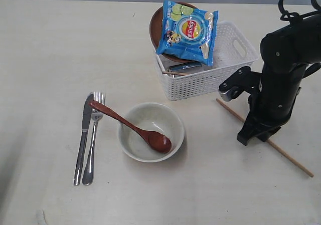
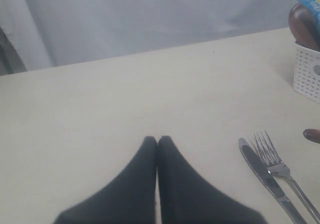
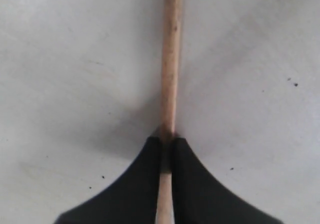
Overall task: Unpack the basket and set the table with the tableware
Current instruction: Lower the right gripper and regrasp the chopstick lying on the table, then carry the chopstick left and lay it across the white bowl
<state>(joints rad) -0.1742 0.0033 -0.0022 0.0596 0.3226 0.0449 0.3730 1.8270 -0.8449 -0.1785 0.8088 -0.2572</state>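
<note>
Right end effector [image 3: 167, 140] is down at the desk [image 1: 50, 44], jaws narrow and pinched on a chopstick [image 1: 293, 160]. The wrist view shows the stick running straight out between the black fingertips [image 3: 195, 169]. The chopstick lies flat and diagonal on the desk. One end is near the basket's front right corner but not touching it, and the other runs toward the right border of the exterior view. The arm covers the middle of it.

Left end effector [image 2: 157, 140] has its tips pressed together with nothing between them, over bare desk. Knife [image 2: 265, 176] and fork [image 2: 280, 171] are off to its side.

Basket [image 1: 200, 84] sits toward the desk's far edge, right of centre. Brown plate [image 1: 154, 27] stands tilted in it, leaning over the back rim, with the blue chip bag [image 1: 189, 32] propped against it. A second stick end [image 1: 173, 72] pokes over the basket's front rim. There is a dark item under the bag; cannot tell what.

Bowl [image 1: 129, 144] sits centre-front, only a narrow gap from the basket. Spoon [image 1: 128, 123] has its head inside the bowl, its handle over the rim and its handle end up in the air, clear of the fork tines. Knife and fork are side by side, touching or nearly so, left of the bowl.

Open room: a wide bare strip on the far left, the front right corner below the chopstick, and a gap between bowl and arm.
</note>
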